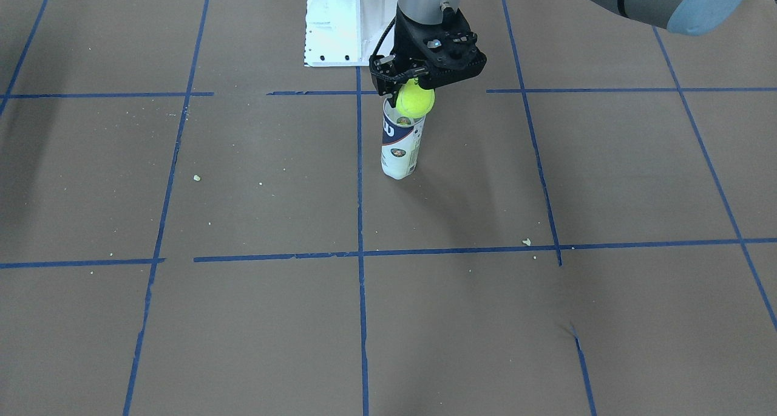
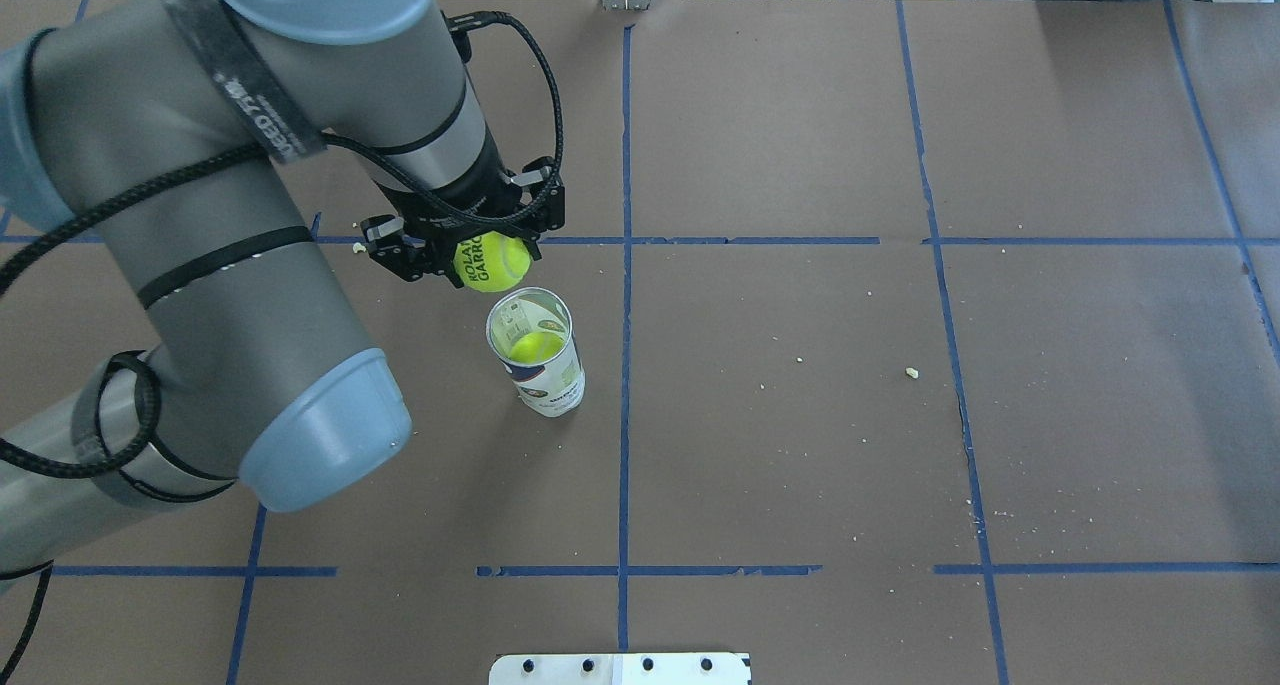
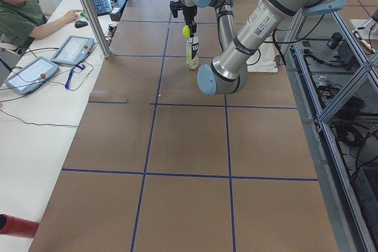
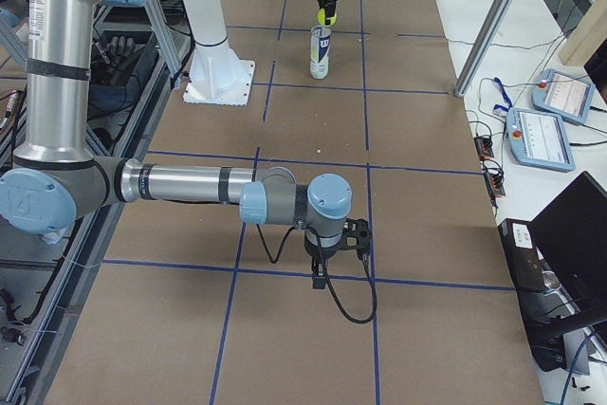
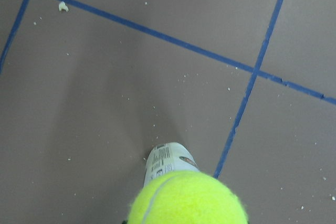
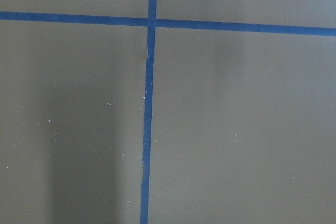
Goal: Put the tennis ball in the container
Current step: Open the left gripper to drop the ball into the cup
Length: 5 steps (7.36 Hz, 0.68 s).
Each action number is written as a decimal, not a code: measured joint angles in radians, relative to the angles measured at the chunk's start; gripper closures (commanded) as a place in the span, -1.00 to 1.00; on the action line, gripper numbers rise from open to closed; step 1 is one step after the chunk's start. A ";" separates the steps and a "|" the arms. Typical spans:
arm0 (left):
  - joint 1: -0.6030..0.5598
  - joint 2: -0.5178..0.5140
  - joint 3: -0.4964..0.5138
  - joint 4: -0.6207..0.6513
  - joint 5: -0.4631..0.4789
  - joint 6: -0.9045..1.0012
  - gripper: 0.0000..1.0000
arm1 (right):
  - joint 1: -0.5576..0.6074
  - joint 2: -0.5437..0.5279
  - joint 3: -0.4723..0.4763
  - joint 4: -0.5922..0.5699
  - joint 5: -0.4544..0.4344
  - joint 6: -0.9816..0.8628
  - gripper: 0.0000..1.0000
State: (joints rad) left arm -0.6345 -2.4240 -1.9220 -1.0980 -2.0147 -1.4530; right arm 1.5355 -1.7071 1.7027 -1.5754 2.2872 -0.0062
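My left gripper is shut on the tennis ball, a yellow-green ball with dark print. It hangs just above the metal rim of the container, slightly to the far-left of the mouth in the overhead view. The container stands upright, clear with a white and dark-blue label. Another yellow-green ball lies inside it. In the left wrist view the held ball covers most of the can. My right gripper hangs low over bare table far from the can; I cannot tell its state.
The white robot pedestal stands just behind the can. Blue tape lines and small crumbs mark the brown table. An operator sits at a side desk with tablets. A metal post stands at the table's edge.
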 measured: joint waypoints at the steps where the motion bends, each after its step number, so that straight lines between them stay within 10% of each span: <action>1: 0.006 0.000 0.001 -0.001 0.001 -0.001 -0.98 | 0.000 0.000 0.000 0.000 0.000 0.000 -1.00; 5: 0.012 0.006 -0.001 -0.005 0.003 0.001 -1.00 | 0.000 0.000 0.000 0.000 0.000 0.000 -1.00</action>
State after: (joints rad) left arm -0.6222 -2.4178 -1.9227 -1.1033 -2.0121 -1.4524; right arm 1.5355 -1.7073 1.7027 -1.5754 2.2872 -0.0062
